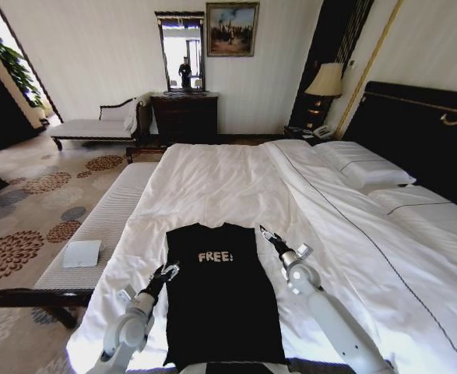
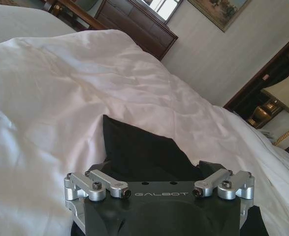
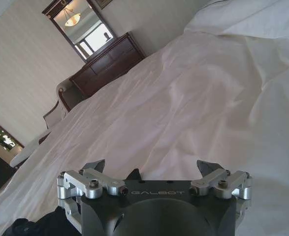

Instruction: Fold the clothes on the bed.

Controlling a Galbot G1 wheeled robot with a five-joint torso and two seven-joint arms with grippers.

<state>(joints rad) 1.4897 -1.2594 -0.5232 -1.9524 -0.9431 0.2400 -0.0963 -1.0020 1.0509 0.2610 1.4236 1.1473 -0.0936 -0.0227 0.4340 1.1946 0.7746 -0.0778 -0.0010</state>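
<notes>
The clothes are a black T-shirt [image 1: 220,304] with pale "FREE!" lettering, lying flat and narrow on the near part of the bed [image 1: 228,179], sleeves tucked in. My left gripper [image 1: 166,273] sits at the shirt's left edge, level with the lettering, fingers open. In the left wrist view a raised corner of the black shirt [image 2: 139,147] lies just ahead of the left gripper [image 2: 151,169]. My right gripper [image 1: 268,238] hovers open beside the shirt's upper right corner. In the right wrist view the right gripper [image 3: 151,167] faces bare white duvet, and the shirt [image 3: 31,226] shows as a dark patch behind it.
A pale striped bench [image 1: 103,226] with a small white pad [image 1: 82,253] runs along the bed's left side. Pillows [image 1: 368,167] and a dark headboard [image 1: 423,132] are on the right. A dresser [image 1: 183,117], chaise [image 1: 96,125] and lamp [image 1: 325,82] stand far off.
</notes>
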